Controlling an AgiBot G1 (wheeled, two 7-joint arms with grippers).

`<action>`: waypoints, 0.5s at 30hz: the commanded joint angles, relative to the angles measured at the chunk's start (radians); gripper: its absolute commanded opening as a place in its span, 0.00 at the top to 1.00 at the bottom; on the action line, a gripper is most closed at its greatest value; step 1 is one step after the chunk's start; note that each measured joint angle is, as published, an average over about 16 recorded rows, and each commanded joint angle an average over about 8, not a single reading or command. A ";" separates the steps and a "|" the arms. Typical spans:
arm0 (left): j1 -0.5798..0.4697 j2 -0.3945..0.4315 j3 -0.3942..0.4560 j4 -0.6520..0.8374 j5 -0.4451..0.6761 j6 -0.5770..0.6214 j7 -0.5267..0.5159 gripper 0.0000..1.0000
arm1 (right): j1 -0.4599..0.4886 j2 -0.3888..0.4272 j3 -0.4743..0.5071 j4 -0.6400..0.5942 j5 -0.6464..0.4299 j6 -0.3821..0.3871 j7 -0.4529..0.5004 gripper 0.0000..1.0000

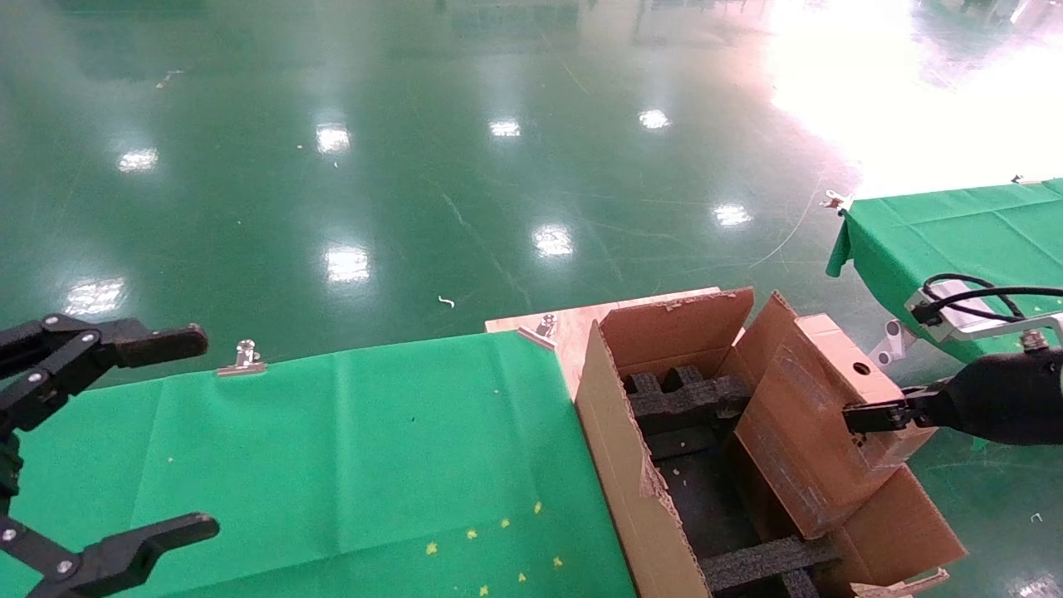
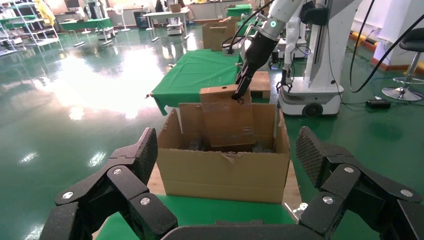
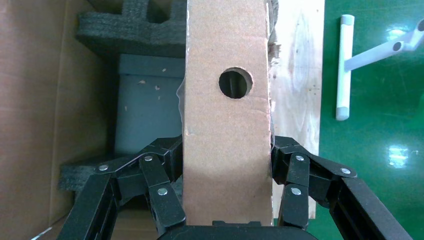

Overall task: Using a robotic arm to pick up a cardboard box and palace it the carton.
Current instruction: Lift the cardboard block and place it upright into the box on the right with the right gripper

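The cardboard box (image 1: 818, 423), small and brown with a round hole in its narrow top face, hangs tilted with its lower end inside the carton (image 1: 614, 448). My right gripper (image 1: 868, 415) is shut on the box's two broad sides near the top. The right wrist view shows the fingers pressed on either side of the cardboard box (image 3: 227, 125) in the right gripper (image 3: 226, 150). Black foam inserts (image 1: 681, 399) line the carton's inside. My left gripper (image 1: 199, 432) hovers open over the green table at the far left, holding nothing. Its view faces the carton (image 2: 225, 175) and the held cardboard box (image 2: 227, 120).
The carton stands on a wooden board (image 1: 573, 328) at the right end of the green-clothed table (image 1: 332, 465), with its flaps raised. Metal clips (image 1: 243, 357) hold the cloth at the far edge. A second green table (image 1: 955, 224) stands at the right. A shiny green floor surrounds everything.
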 commanded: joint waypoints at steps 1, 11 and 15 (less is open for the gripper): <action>0.000 0.000 0.000 0.000 0.000 0.000 0.000 0.00 | -0.002 -0.002 -0.002 0.000 -0.012 0.007 0.010 1.00; 0.000 0.000 0.001 0.000 0.000 0.000 0.000 0.00 | -0.029 -0.046 -0.024 -0.001 -0.072 0.031 0.120 1.00; 0.000 0.000 0.001 0.000 -0.001 0.000 0.000 0.00 | -0.042 -0.063 -0.034 -0.001 -0.103 0.050 0.164 1.00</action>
